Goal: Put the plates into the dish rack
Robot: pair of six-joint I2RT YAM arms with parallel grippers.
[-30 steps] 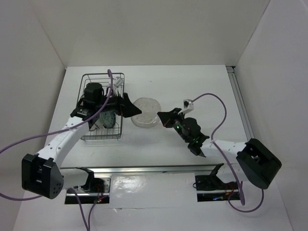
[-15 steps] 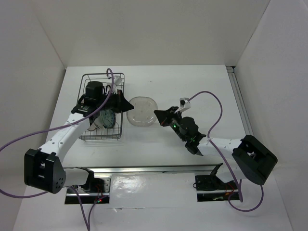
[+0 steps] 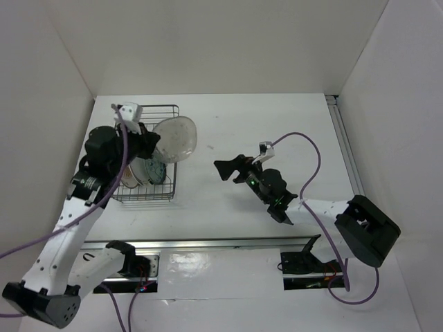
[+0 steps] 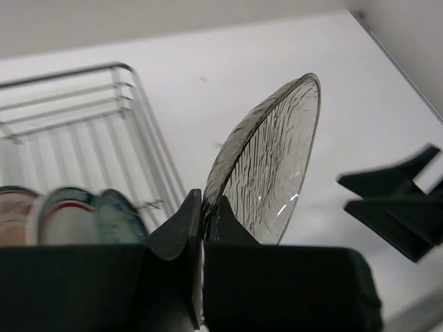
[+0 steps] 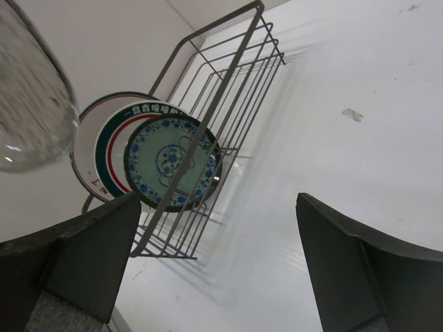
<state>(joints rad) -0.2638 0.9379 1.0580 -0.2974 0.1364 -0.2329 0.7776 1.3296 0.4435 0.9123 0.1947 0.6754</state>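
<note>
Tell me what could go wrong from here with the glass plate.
1. The left gripper pinches the glass plate only at its lower rim, holding it tilted in the air by the dish rack. It may slip or pivot.
2. Three plates already stand at the rack's near end, so lowering there could knock them or the wires.

The white table [image 3: 277,124] carries the dark wire dish rack [image 3: 166,108], standing flat on its left half toward the far edge, and a small pale fleck [image 5: 353,114] lies apart from it.
</note>
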